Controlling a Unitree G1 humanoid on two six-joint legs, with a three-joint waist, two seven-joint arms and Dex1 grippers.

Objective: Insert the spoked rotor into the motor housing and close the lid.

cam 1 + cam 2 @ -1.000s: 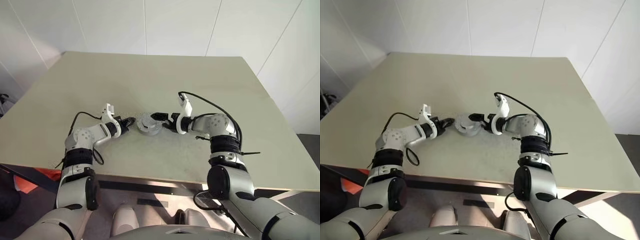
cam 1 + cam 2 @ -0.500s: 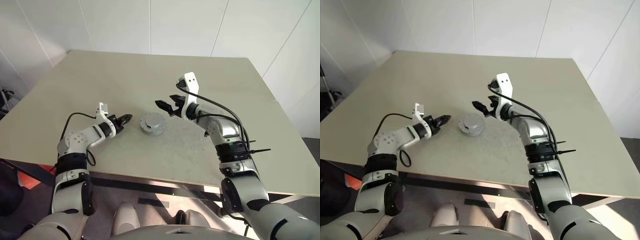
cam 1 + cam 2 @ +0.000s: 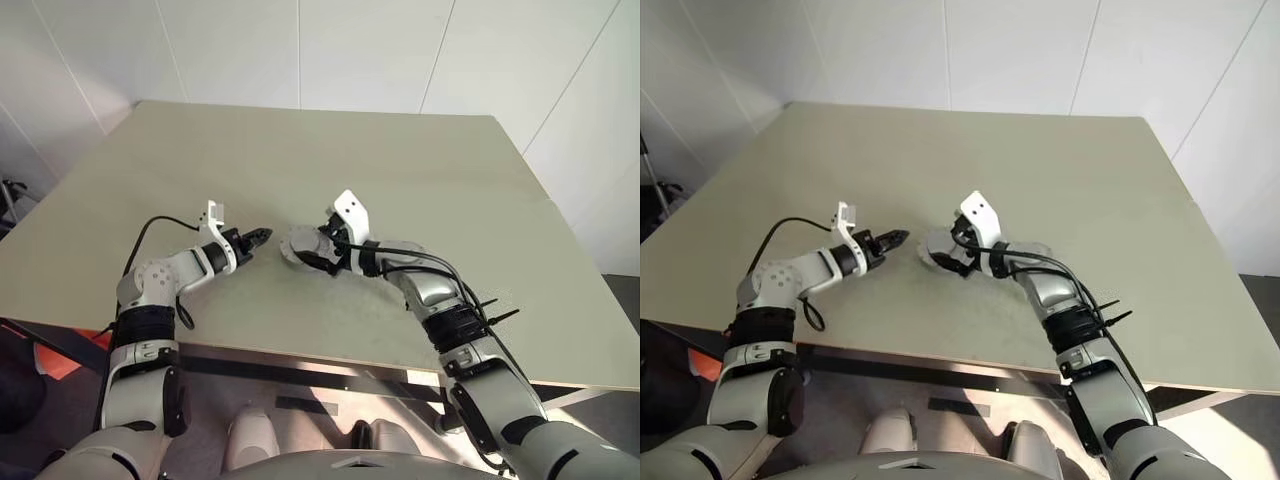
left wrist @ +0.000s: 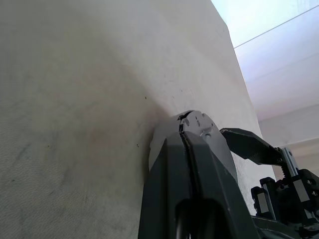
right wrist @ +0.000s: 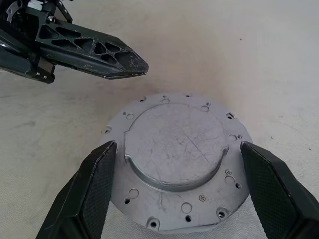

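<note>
A round silver-grey lid point(image 5: 174, 132) with a raised centre and small holes around its rim lies flat on the table, on top of a squat silver-grey puck point(image 3: 296, 245). The motor housing's inside and the spoked rotor are hidden under it. My right gripper point(image 5: 178, 149) is open and reaches in low from the right. One finger point(image 5: 92, 191) stands on each side of the lid, close to its rim. My left gripper point(image 3: 262, 236) is shut and empty. Its tip point(image 5: 135, 63) points at the lid from the left, a short gap away.
The pale beige table point(image 3: 300, 150) stretches bare around the puck. Its front edge point(image 3: 300, 365) runs just below my arms. White walls stand behind the far edge.
Half a second ago my right gripper was raised to the right of the puck. It has come back down with its wrist rolled and now straddles the lid. The left gripper has barely moved.
</note>
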